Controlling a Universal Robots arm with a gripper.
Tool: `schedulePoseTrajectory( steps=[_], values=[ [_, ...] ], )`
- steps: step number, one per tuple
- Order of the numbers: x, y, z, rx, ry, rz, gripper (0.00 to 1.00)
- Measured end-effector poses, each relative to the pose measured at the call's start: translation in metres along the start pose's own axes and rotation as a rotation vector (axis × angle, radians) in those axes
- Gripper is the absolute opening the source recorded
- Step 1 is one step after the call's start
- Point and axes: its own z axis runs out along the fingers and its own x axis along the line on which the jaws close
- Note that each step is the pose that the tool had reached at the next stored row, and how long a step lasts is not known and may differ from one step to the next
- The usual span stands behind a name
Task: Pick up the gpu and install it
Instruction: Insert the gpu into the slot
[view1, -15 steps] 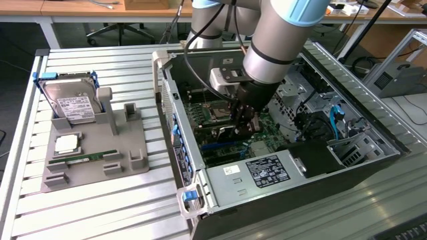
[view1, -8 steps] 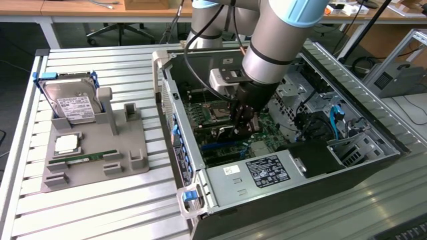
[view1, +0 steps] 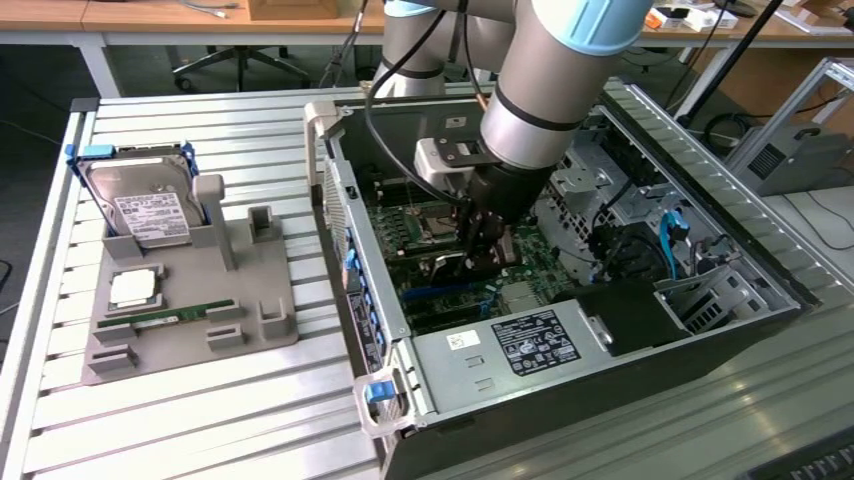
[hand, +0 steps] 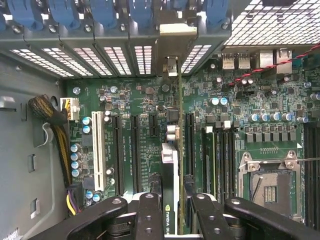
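the jaws (hand: 171, 212) were shut on the gpu (hand: 175, 165) inside the computer case (view1: 350, 215), and a tilted card could have missed its slot (hand: 189, 145) and jammed.

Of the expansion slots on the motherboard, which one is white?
The long white slot nearest the yellow-and-black cable bundle. The other slots beside it are black. The gpu, held edge-on by the gripper, stands over a black one.

Robotics lab, open computer case (view1: 561, 300) on slatted metal bench (view1: 200, 420), wooden desks (view1: 160, 20) behind
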Motion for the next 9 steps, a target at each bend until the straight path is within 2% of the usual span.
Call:
schedulePoseTrajectory(
  steps=[9],
  values=[
    [-0.0007,0.0008,0.0007,0.0002,-0.0003,0.0,0.27]
  ],
)
